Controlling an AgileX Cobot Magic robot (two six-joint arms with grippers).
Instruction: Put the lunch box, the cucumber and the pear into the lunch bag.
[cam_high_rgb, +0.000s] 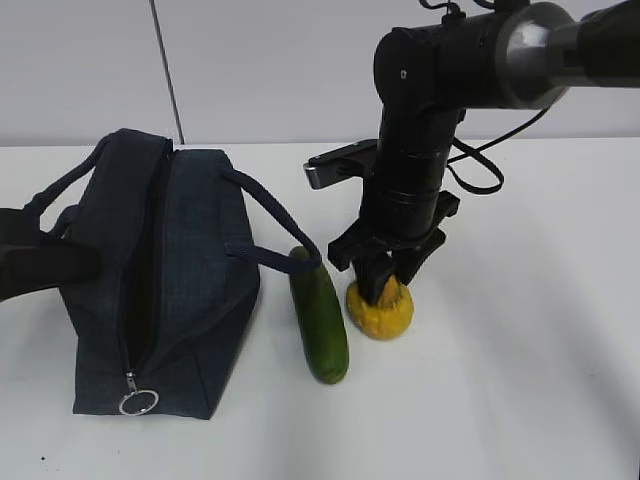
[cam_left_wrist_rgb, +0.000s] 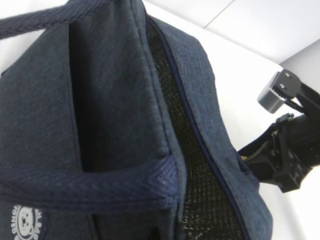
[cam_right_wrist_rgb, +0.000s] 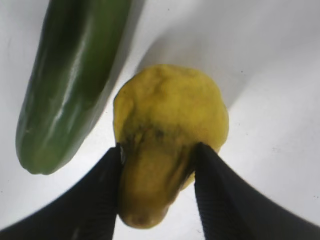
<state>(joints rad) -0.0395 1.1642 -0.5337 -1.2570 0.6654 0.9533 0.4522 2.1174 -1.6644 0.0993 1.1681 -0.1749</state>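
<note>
The dark navy lunch bag lies on the white table at the left with its top zipper open; it fills the left wrist view. The cucumber lies just right of the bag and also shows in the right wrist view. The yellow pear rests on the table beside the cucumber. My right gripper stands over it, and its two fingers press both sides of the pear's narrow end. My left gripper is a dark shape against the bag's left side; its jaws are hidden. The lunch box is the navy bag.
The zipper's metal ring pull lies at the bag's near end. One bag handle loops toward the cucumber's far tip. The right arm shows past the bag in the left wrist view. A white wall rises behind the table.
</note>
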